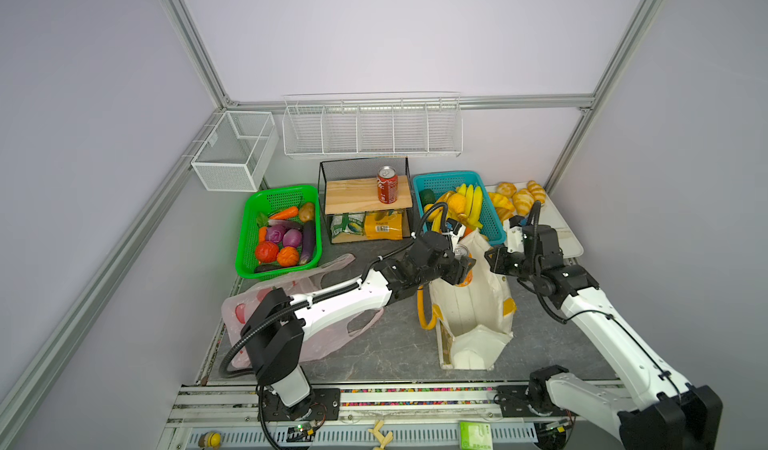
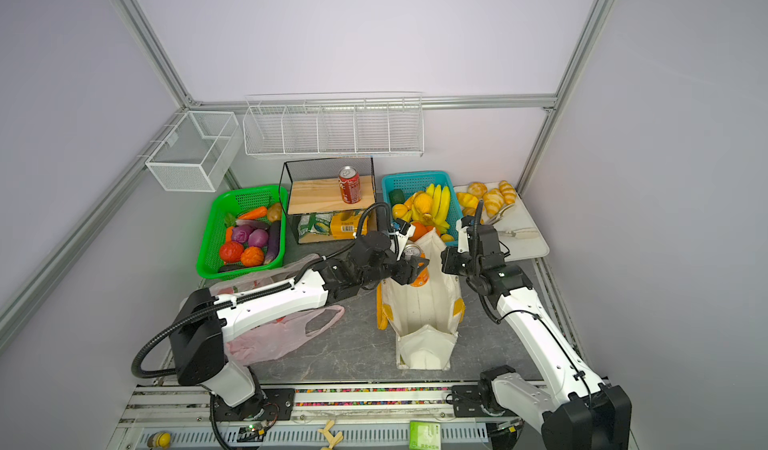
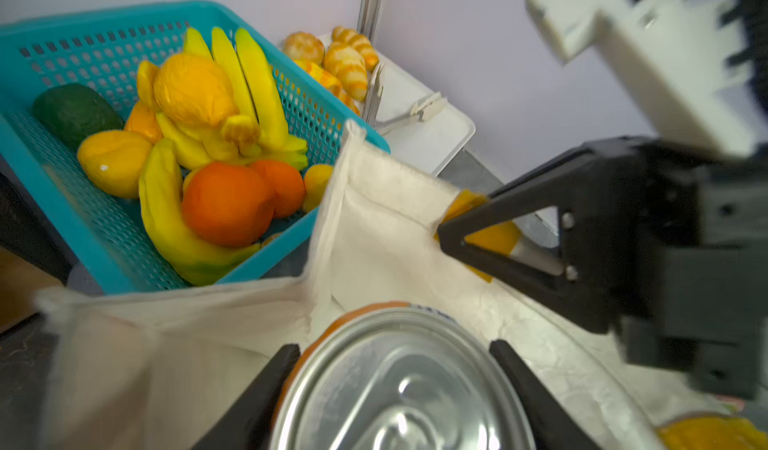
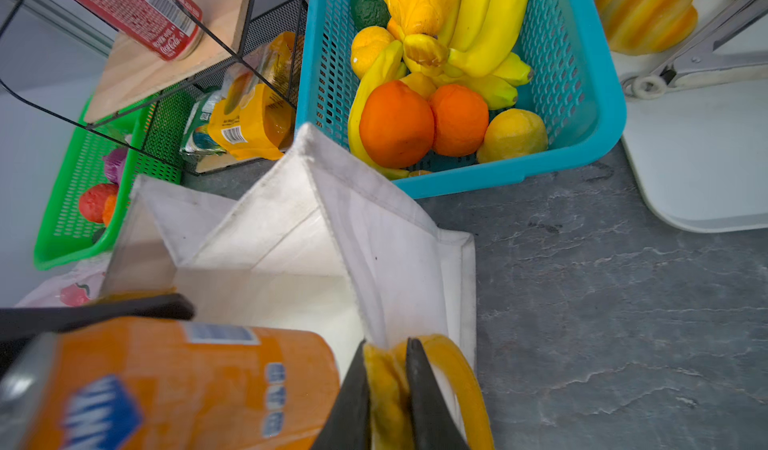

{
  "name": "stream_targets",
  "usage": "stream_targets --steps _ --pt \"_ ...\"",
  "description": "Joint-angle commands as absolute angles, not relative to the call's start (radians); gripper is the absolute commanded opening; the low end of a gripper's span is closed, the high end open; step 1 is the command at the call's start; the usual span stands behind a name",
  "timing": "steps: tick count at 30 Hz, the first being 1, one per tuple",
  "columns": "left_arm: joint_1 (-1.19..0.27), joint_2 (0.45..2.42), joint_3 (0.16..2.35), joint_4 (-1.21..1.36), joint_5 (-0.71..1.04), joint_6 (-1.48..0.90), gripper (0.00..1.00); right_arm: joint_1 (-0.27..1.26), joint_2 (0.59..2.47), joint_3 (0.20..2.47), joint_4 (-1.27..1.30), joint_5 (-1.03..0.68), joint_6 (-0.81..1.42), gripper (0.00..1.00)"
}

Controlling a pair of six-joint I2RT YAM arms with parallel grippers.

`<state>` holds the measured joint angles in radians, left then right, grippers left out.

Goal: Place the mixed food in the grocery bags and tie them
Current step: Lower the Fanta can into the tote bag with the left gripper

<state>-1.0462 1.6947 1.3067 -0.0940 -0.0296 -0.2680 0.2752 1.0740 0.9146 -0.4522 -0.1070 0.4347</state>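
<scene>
The left gripper (image 1: 465, 267), jaws spread to a can's width, clamps the orange Fanta can (image 4: 178, 385) by its sides just above the open mouth of the cream tote (image 1: 469, 315), right of centre in both top views. Just beside it, the right gripper (image 4: 388, 389) is pinched nearly closed on the tote's yellow handle (image 4: 465, 373), holding that side of the rim up. The tote's far corner stands just beside the near wall of the teal basket (image 1: 494, 223) of bananas and oranges. Bare grey tabletop (image 1: 395, 344) lies open below and to the left of the tote, with a narrower strip between it and the white tray (image 1: 569, 236) at right. The left arm reaches from its base at lower left diagonally up to centre, its forearm passing over the flattened pink bag (image 1: 324, 344). The right arm climbs from the lower right corner, elbow bent, wrist turned leftward to the bag. The red soda can (image 1: 387, 185) stands upright on the wooden shelf (image 1: 357, 196) at upper centre. The red tomato (image 1: 266, 251), orange round one (image 1: 287, 256) and purple one (image 1: 275, 233) lie in the green basket (image 1: 245, 236) at centre left.
</scene>
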Motion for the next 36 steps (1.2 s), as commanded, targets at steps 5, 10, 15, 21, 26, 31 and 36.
stream_targets --steps 5,10,15,21,26,31,36 --pt "-1.061 1.803 1.481 -0.135 -0.076 -0.184 0.27 0.271 1.034 0.885 -0.357 -0.123 0.528 0.15" --pt "-1.062 1.894 1.619 -0.258 -0.134 -0.267 0.28 0.272 1.023 0.835 -0.333 -0.105 0.566 0.15" --pt "-1.063 1.959 1.671 -0.286 -0.189 -0.386 0.28 0.274 1.005 0.794 -0.286 -0.099 0.63 0.15" --pt "-1.073 1.985 1.677 -0.277 -0.273 -0.441 0.28 0.281 0.972 0.767 -0.274 -0.053 0.657 0.16" --pt "-1.093 2.018 1.637 -0.214 -0.34 -0.444 0.28 0.28 0.963 0.773 -0.272 -0.04 0.65 0.16" --pt "-1.097 2.068 1.631 -0.148 -0.401 -0.421 0.3 0.28 0.975 0.767 -0.267 -0.045 0.646 0.16" --pt "-1.092 2.118 1.624 -0.069 -0.417 -0.414 0.32 0.279 0.992 0.78 -0.282 -0.047 0.618 0.16"
